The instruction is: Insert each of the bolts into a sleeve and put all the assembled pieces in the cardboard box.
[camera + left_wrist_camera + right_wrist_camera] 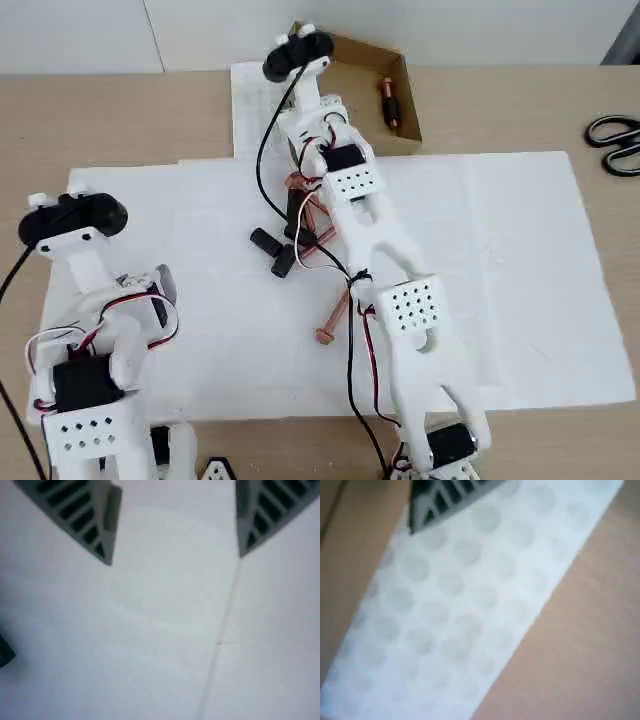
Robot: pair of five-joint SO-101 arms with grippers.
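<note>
Left end effector (175, 556) gaped empty above the white foam sheet (150, 645) (opening unclear for the right end effector (440, 502)).

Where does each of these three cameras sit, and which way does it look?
High view: fixed above the table, looking down on the left arm, right arm, sheet and box.
Left wrist view: on the left arm's wrist, facing down at the sheet; the open left gripper shows.
Right wrist view: on the right arm's wrist, facing down at a dimpled strip on the table; part of the right gripper shows.
Shared: high and left wrist, the sheet; high and right wrist, the strip.
</note>
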